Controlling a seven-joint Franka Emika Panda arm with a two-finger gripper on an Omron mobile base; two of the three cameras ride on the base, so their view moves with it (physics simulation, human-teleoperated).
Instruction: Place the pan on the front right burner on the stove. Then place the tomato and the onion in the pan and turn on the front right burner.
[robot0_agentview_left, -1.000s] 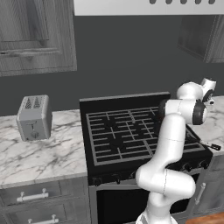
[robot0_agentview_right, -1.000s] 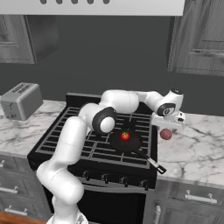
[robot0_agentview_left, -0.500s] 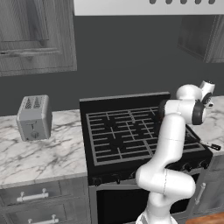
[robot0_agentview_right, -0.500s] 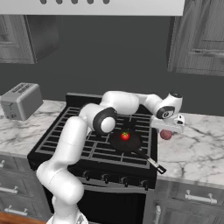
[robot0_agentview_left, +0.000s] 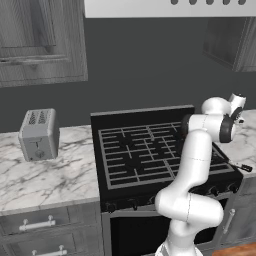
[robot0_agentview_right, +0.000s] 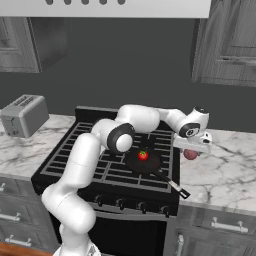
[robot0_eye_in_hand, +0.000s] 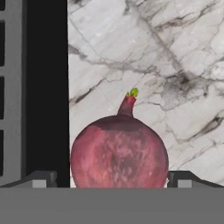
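The dull maroon round onion (robot0_eye_in_hand: 119, 153) lay on the white marble counter (robot0_eye_in_hand: 175, 52) just right of the black gas stove (robot0_agentview_right: 100, 165); the two-finger gripper (robot0_eye_in_hand: 111, 179) was held wide open, fingertips either side of it, evidently for grasping; the small black frying pan (robot0_agentview_right: 145, 162) already carried the bright red tomato (robot0_agentview_right: 143, 155)

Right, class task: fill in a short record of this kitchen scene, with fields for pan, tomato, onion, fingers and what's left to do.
pan: pan on the stove's front right burner
tomato: tomato in the pan
onion: onion on the marble counter, right of the stove
fingers: fingers open, one on each side of the onion
left to do: grasp onion, put it in pan, turn burner on
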